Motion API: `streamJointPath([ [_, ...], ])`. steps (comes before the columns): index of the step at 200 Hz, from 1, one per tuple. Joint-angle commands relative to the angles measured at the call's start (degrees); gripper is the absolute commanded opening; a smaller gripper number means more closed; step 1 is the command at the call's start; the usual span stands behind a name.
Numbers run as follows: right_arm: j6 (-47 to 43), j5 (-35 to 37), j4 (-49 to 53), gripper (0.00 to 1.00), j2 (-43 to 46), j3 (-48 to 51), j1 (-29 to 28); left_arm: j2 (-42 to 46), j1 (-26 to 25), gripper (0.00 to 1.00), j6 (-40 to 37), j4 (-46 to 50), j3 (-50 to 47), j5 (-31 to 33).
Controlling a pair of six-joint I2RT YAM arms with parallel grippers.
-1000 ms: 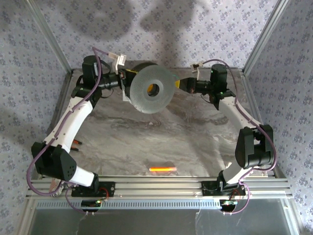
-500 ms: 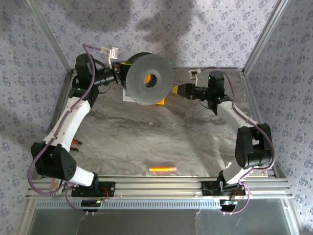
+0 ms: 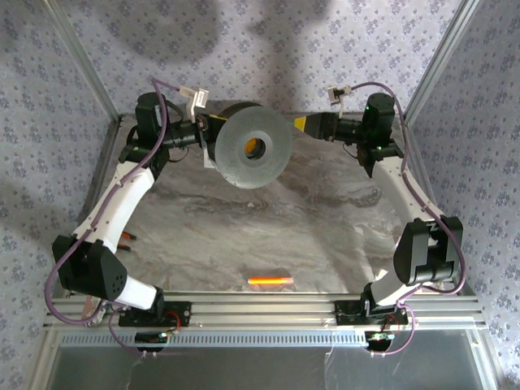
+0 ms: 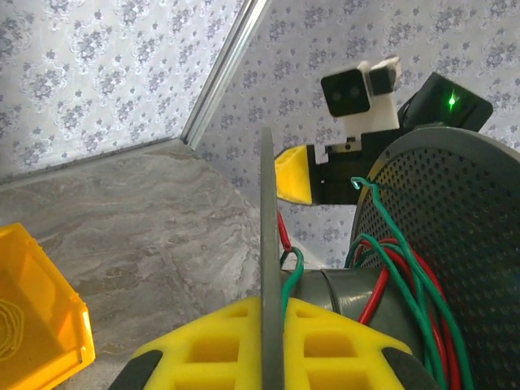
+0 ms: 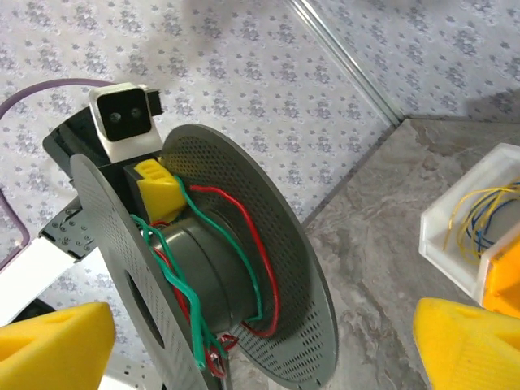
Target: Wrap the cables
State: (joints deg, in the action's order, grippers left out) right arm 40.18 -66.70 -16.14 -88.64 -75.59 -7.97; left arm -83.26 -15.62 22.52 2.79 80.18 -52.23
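- My left jaws (image 4: 268, 345) clamp the spool (image 3: 253, 149) by its flange; my right jaws (image 3: 301, 124) stand wide, empty.
- Step, as I judge it: winding the green cable (image 5: 180, 286); next move calls for regrasping its loose end.

both arms are stretched toward the far edge; the left gripper (image 3: 213, 123) is clamped on the spool (image 3: 253, 149), the right gripper (image 3: 302, 123) is held wide open.

Spool (image 3: 253, 149) at far edge of table (image 3: 268, 227), btwn L gripper (image 3: 210, 128) & R gripper (image 3: 301, 124), cables (image 5: 180, 283) on its hub.
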Motion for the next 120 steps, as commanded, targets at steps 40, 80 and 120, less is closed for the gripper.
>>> streamJointPath([
  [40, 0.9, -2.3, -0.6, 0.62, -0.6, -2.8, -2.1, 0.4, -0.6, 0.0, -0.6, -2.4, 1.5, -2.5],
  [80, 0.7, -2.6, -0.3, 0.48, -0.8, -3.0, -2.3, 0.4, -0.7, 0.0, -0.7, -2.1, 1.7, -2.4],
  [120, 0.3, -2.6, 0.0, 0.36, -0.4, -2.4, -2.3, 0.4, -0.7, 0.0, -1.2, -1.6, 2.1, -2.2],
])
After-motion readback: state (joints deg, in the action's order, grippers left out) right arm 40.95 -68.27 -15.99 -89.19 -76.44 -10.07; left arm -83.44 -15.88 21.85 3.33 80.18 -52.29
